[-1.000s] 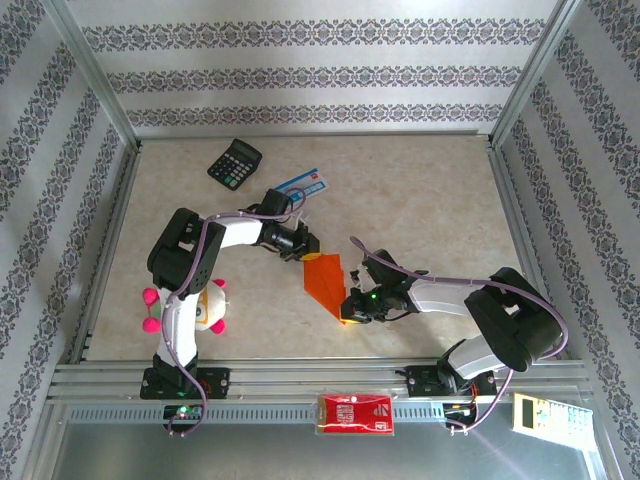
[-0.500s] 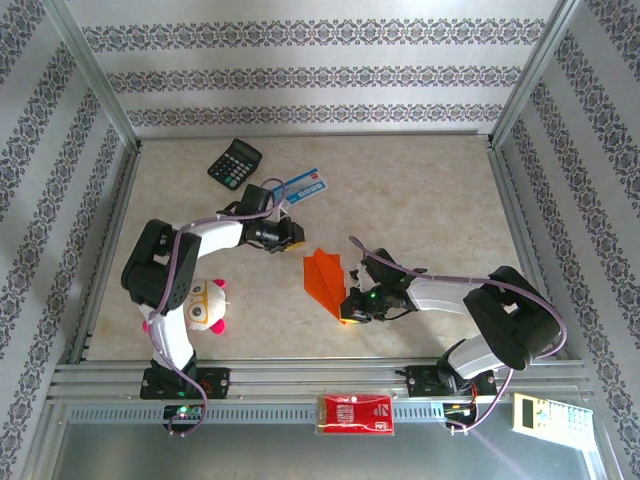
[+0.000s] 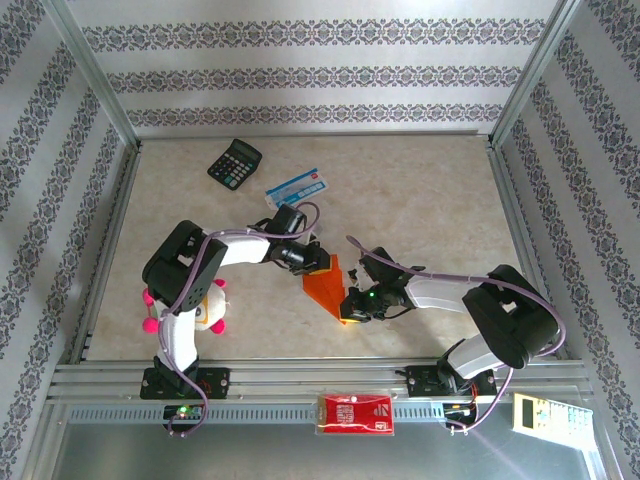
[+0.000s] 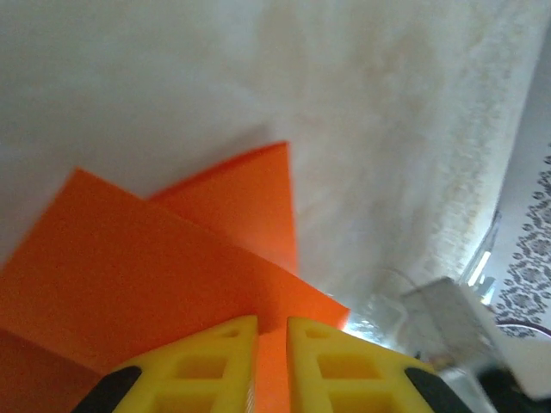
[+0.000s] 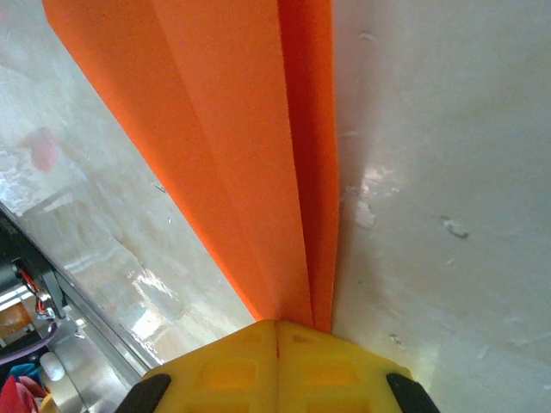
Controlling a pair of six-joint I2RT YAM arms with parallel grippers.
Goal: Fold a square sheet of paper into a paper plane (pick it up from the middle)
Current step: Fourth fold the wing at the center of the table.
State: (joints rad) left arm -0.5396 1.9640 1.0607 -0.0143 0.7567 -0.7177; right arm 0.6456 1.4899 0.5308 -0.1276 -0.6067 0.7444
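The square sheet of paper is bright orange and folded into a pointed wedge with a centre crease, lying mid-table. My left gripper is at its wide far end. In the left wrist view the yellow fingers stand almost together around a fold of the orange paper, which fills the narrow gap at the left gripper. My right gripper is at the near pointed end. In the right wrist view the right gripper is shut on the tip, and the creased paper runs away from it across the table.
A black calculator and a blue-and-white packet lie at the back left. A round white toy with pink knobs sits by the left arm. A red packet rests on the front rail, and a pale keypad lies at the front right.
The left gripper let the wide end drop, drew back toward the packet, then returned to the wide end again. The right gripper kept its hold on the tip.
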